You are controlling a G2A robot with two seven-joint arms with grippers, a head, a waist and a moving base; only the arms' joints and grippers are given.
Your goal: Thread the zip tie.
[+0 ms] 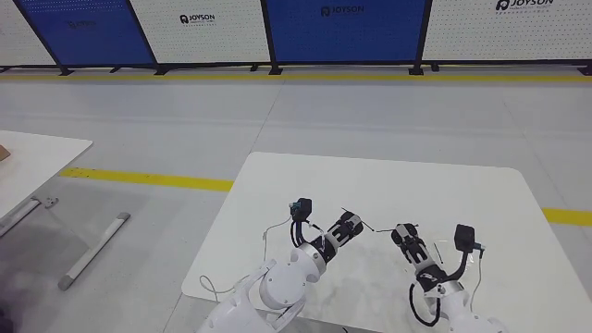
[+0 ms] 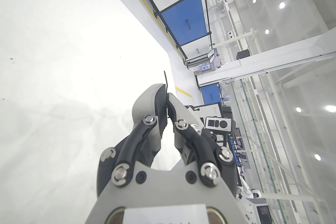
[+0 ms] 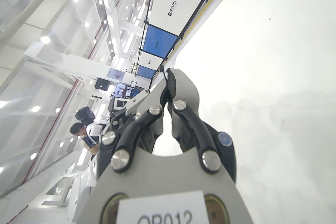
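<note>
Left pincer [image 2: 167, 94]: pads pressed tight together, clamped on the zip tie [image 2: 165, 79]. A thin black strip pokes out past my fingertips

Right pincer [image 3: 168, 78]: also squeezed closed, with a short black end of the tie sticking out at the tips

Pose, top view: both forearms come in over the near half of the white table [image 1: 388, 176] and angle inward. The two pincers point at each other, tip toward tip, near but not touching. My left wrist is turned toward the right arm and my right wrist toward the left arm

In the top view the tie is a thin dark line at my left tips, slanting toward the right pincer. I can't tell whether it runs unbroken across the gap, or whether the pointed end is in the head yet

Further out there is bare tabletop ahead of both pincers, with a few small dark specks

Past the table edge is grey floor with a yellow line [image 1: 148, 179], then a fence of blue and white panels [image 1: 342, 9]
</note>
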